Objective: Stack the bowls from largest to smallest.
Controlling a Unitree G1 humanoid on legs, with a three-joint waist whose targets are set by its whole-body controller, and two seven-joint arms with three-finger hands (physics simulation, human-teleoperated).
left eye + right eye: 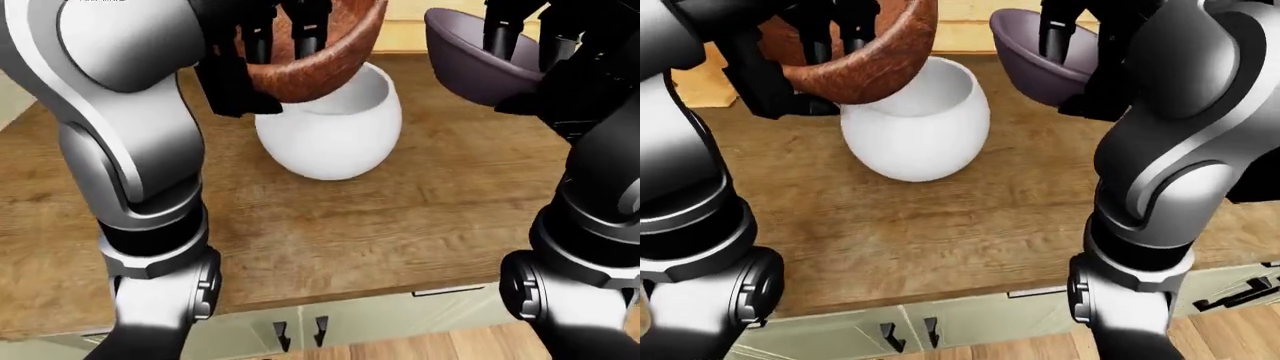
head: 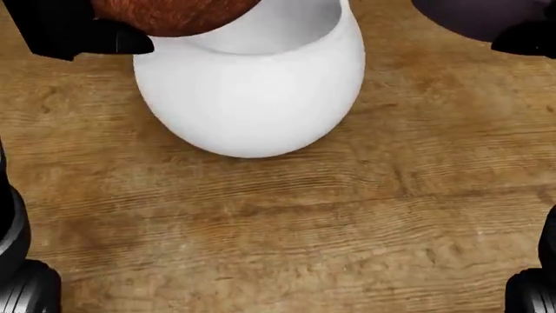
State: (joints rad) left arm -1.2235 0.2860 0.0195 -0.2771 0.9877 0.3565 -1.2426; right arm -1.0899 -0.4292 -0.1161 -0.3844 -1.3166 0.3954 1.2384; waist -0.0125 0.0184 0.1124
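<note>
A large white bowl (image 1: pixel 335 131) stands upright on the wooden counter (image 1: pixel 400 225). My left hand (image 1: pixel 270 37) is shut on a reddish-brown wooden bowl (image 1: pixel 320 64), fingers hooked over its rim. It holds the bowl tilted above the white bowl's upper-left rim; I cannot tell if they touch. My right hand (image 1: pixel 520 34) is shut on a dark purple bowl (image 1: pixel 475 64), held tilted in the air to the right of the white bowl. The head view shows the white bowl (image 2: pixel 252 98) close up, with the brown bowl (image 2: pixel 169 16) at its top left.
The counter's near edge runs along the bottom of the eye views, above pale green cabinet fronts (image 1: pixel 380 319) with dark handles. My two forearms fill the left and right sides of the eye views. A lighter wooden strip (image 1: pixel 960 34) lies along the counter's top edge.
</note>
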